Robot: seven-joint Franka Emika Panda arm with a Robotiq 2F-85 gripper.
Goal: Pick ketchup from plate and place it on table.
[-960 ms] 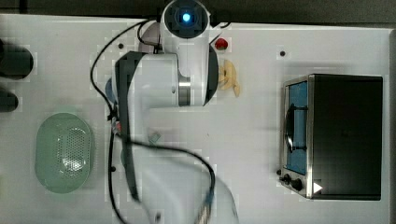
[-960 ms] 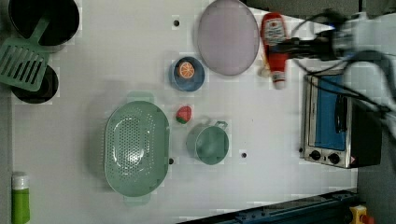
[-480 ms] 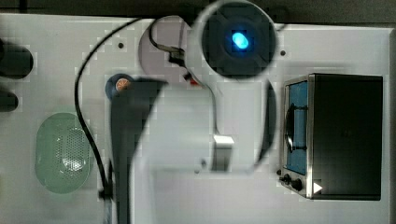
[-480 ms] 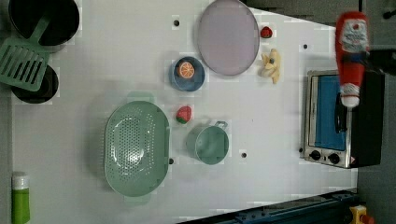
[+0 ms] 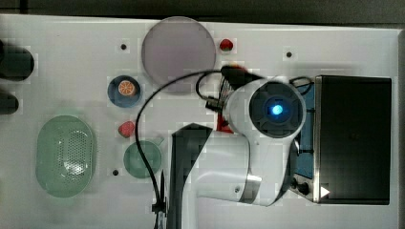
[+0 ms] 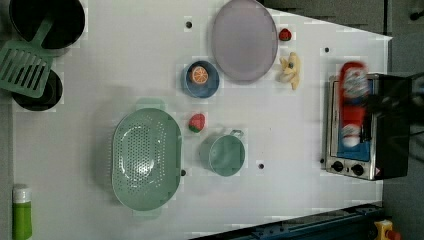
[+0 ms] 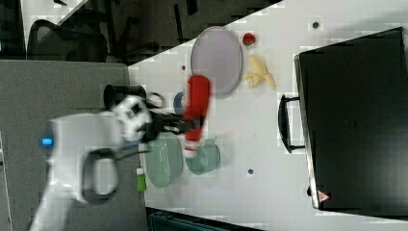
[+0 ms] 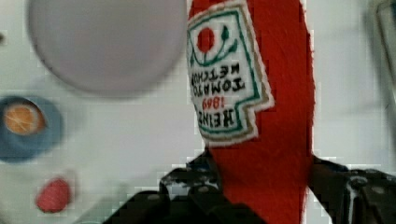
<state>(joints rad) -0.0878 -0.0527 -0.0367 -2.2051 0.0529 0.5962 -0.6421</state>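
Above white table (image 6: 280, 190) — red (white-labelled) ketchup (image 8: 261, 107)

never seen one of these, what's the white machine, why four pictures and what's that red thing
The white machine is a robot arm with a grasping tool at its end. Three cameras look at the same white table from different spots; the fourth rides on the arm's wrist. The red thing is a ketchup bottle, clamped in the tool and lifted off the table. The lilac plate is bare. Around it lie a blue dish with an orange slice, a banana, two strawberries, a green cup, a colander and a toaster oven.
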